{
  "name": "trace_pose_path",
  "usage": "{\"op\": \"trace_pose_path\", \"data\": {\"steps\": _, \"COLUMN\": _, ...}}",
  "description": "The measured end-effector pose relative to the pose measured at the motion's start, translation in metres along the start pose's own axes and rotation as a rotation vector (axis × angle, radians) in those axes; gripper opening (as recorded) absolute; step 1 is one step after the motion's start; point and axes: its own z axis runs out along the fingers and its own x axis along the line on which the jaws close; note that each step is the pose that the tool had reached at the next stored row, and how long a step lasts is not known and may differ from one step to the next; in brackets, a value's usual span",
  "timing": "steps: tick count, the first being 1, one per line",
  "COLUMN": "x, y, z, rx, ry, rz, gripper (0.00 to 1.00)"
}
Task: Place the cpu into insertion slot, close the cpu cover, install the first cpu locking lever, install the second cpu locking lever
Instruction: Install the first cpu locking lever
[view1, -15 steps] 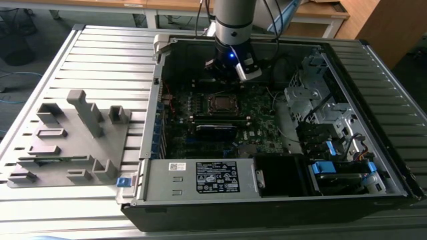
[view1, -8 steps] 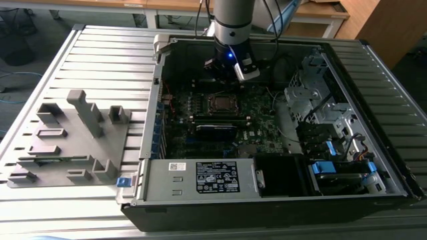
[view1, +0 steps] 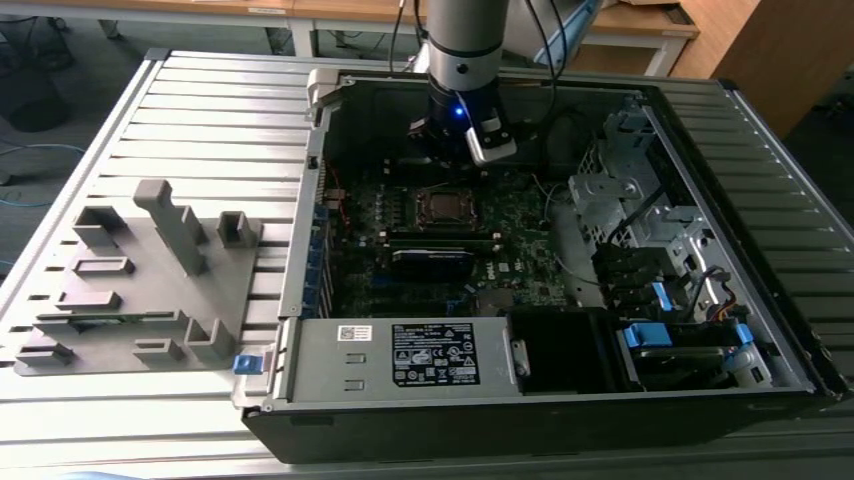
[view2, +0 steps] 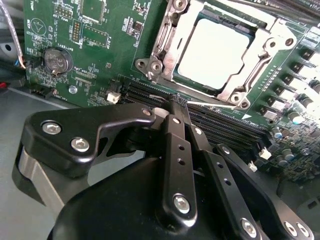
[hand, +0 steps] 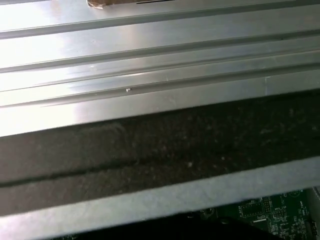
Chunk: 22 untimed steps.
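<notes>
The cpu (view2: 215, 47) lies flat in the insertion slot (view1: 441, 207), its pale silver top showing. The cpu cover (view2: 167, 45) is down over it, framing the chip in silver. A thin metal locking lever (view2: 215, 104) runs along the socket edge nearest my gripper. My gripper (view2: 177, 101) is shut, its black fingers (view2: 176, 150) pressed together. The tip is just off that socket edge, at the lever's end; whether it touches the lever I cannot tell. In the exterior view the gripper (view1: 461, 150) hangs inside the open computer case, just beyond the socket.
The green motherboard (view2: 100, 60) carries long black memory slots (view2: 225, 125) and a coin battery (view2: 55, 60). Drive cages and cables (view1: 641, 230) fill the case at the exterior view's right. A grey fixture (view1: 134, 280) sits on the slatted table (hand: 150, 50).
</notes>
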Motion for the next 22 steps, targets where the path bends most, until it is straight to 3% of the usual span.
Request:
{"op": "trace_pose_path", "data": {"steps": 13, "x": 0.0008, "y": 0.0027, "z": 0.0016, "rx": 0.0019, "ry": -0.0035, "rz": 0.024, "gripper": 0.11}}
{"op": "trace_pose_path", "data": {"steps": 18, "x": 0.0011, "y": 0.0027, "z": 0.0020, "rx": -0.0001, "ry": -0.0132, "rz": 0.023, "gripper": 0.11}}
{"op": "trace_pose_path", "data": {"steps": 22, "x": 0.0015, "y": 0.0026, "z": 0.0021, "rx": -0.0005, "ry": -0.0150, "rz": 0.023, "gripper": 0.11}}
